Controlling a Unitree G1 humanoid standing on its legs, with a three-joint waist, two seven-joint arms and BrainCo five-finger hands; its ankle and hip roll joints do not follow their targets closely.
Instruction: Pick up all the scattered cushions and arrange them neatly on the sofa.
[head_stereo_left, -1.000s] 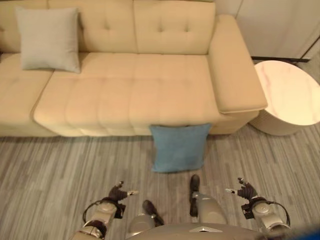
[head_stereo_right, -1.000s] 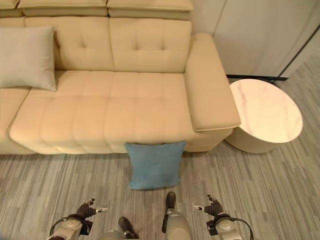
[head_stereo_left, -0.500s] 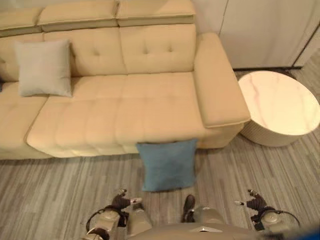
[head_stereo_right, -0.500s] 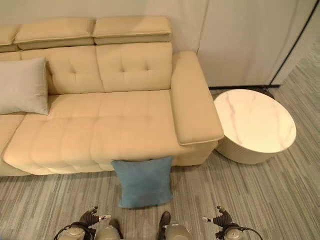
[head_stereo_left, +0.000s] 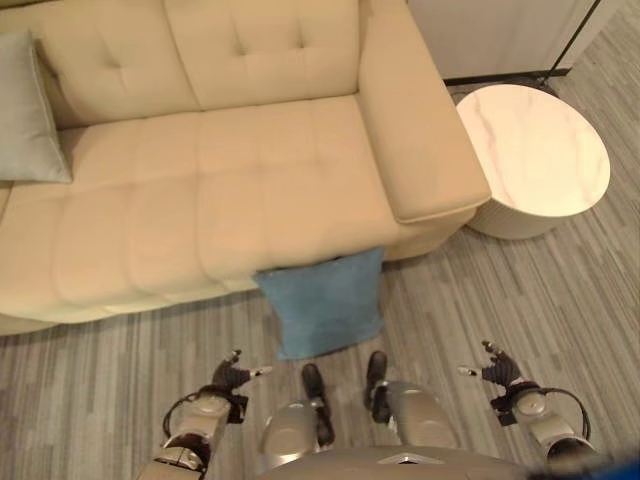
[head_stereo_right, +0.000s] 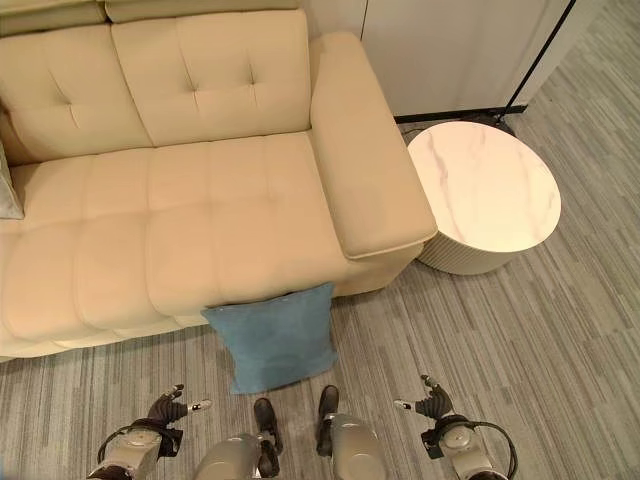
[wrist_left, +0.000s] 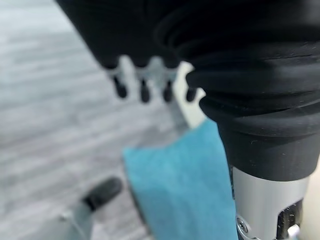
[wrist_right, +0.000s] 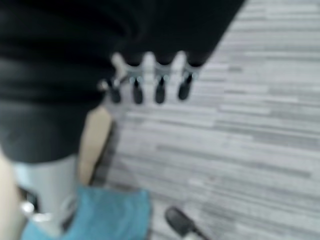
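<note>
Ahead, a blue cushion (head_stereo_left: 325, 305) leans on the floor against the beige sofa (head_stereo_left: 230, 190), round marble table (head_stereo_right: 485, 195) beside its armrest; left hand (head_stereo_left: 232, 378) and right hand (head_stereo_left: 497, 372) hover empty, fingers relaxed.

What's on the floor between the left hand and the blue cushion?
Nothing: in the left eye view, bare grey striped floor separates the left hand from the blue cushion leaning against the sofa.

Both hands (head_stereo_left: 232, 378) (head_stereo_left: 497, 372) low, fingers relaxed, empty.
</note>
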